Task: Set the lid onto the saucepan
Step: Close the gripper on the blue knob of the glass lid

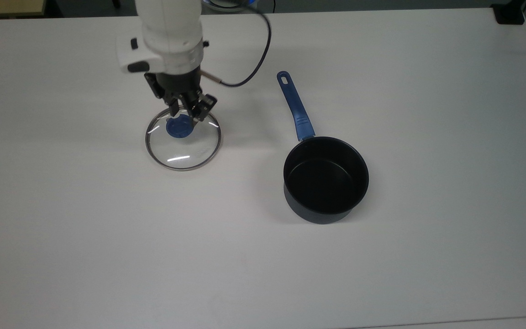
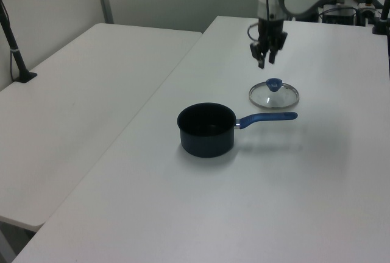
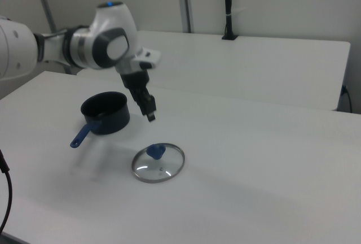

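One lid (image 1: 183,140) and one saucepan (image 1: 326,180) are sitting on the white desk (image 1: 427,256), well apart, with the lid toward the top view's left. The saucepan's blue handle (image 1: 295,106) is pointing up the top view, leaning slightly toward the lid's side. The gripper (image 2: 265,59) is hanging in the air above the lid, its fingers (image 3: 150,110) about half open, gripping nothing and touching nothing. The lid is lying flat, blue knob (image 3: 155,151) upward.

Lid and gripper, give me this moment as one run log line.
lid: flat on table, off saucepan | gripper: above lid, clear of the knob, empty | saucepan: open, upright | step: lid not placed
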